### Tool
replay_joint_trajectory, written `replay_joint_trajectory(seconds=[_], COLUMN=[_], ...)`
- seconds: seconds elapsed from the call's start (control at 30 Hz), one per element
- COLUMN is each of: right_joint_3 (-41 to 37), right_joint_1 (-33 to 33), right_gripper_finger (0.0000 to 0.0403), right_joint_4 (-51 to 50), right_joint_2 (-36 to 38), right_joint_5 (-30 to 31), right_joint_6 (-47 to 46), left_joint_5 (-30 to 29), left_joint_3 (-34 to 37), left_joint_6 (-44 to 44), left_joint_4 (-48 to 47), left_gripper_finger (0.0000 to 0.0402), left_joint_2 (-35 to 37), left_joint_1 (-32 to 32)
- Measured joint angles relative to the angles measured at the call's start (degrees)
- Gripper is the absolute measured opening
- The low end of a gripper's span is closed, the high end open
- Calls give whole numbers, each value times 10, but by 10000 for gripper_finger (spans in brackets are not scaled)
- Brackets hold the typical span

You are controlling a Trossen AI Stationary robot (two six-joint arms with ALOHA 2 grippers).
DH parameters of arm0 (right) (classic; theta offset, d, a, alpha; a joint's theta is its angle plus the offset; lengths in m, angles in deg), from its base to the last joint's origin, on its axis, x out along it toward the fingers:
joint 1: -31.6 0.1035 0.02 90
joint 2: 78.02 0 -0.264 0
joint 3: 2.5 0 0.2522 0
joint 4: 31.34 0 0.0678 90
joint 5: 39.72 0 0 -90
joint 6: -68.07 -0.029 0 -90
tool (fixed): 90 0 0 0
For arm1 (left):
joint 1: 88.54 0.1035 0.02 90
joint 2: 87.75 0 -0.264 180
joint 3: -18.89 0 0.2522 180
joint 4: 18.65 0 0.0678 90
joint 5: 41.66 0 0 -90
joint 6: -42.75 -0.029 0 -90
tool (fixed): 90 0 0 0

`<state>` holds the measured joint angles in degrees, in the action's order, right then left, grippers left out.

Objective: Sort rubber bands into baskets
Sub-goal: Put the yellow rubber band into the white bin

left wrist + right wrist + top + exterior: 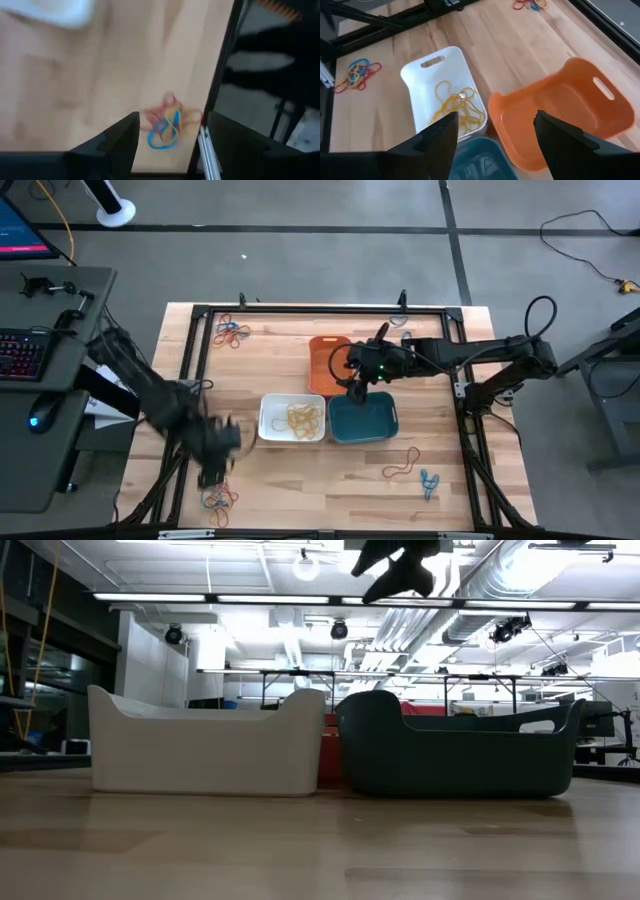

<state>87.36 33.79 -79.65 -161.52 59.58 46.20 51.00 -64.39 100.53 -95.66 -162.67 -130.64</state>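
Note:
Three baskets stand together at mid-table: orange (328,363), white (292,418) with yellow rubber bands (455,107) inside, and teal (362,417). My left gripper (212,472) is open and empty at the near left, above a mixed pile of red, yellow and blue rubber bands (167,126) that lies on the table beside the frame rail. My right gripper (495,120) is open and empty, raised over the gap between the orange basket (565,112) and the teal one (475,160). It also shows high in the low view (400,565).
More rubber band piles lie at the far left (230,332) and the near right (402,465), with a blue one (428,482) beside it. A black frame (195,350) runs around the table. A desk with a keyboard (20,355) stands to the left.

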Motion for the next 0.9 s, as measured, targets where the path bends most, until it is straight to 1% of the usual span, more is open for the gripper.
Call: replay_joint_trajectory(seconds=[0.07, 0.13, 0.2, 0.27, 0.4, 0.53, 0.7, 0.9], right_joint_3=[0, 0, 0, 0, 0, 0, 0, 0], right_joint_1=[0, 0, 1, 0, 0, 0, 0, 0], right_gripper_finger=[249, 249, 249, 249, 249, 249, 249, 249], right_joint_4=[-7, -13, -14, -15, -15, -19, -28, -40], right_joint_2=[0, -1, -1, -1, -1, -1, -1, -1], right_joint_5=[5, 10, 15, 24, 27, 28, 28, 50], right_joint_6=[-1, 0, 4, 12, 14, 14, 14, 14], left_joint_5=[-2, -4, -14, -32, -37, -45, -69, -88], left_joint_3=[28, 52, 69, 70, 65, 64, 64, 64], left_joint_6=[53, 99, 129, 141, 162, 167, 186, 194], left_joint_4=[47, 115, 173, 194, 199, 199, 196, 193], left_gripper_finger=[227, 227, 227, 227, 227, 227, 227, 227], left_joint_2=[-30, -64, -100, -140, -203, -234, -244, -245], left_joint_1=[-61, -109, -146, -167, -183, -188, -188, -188])
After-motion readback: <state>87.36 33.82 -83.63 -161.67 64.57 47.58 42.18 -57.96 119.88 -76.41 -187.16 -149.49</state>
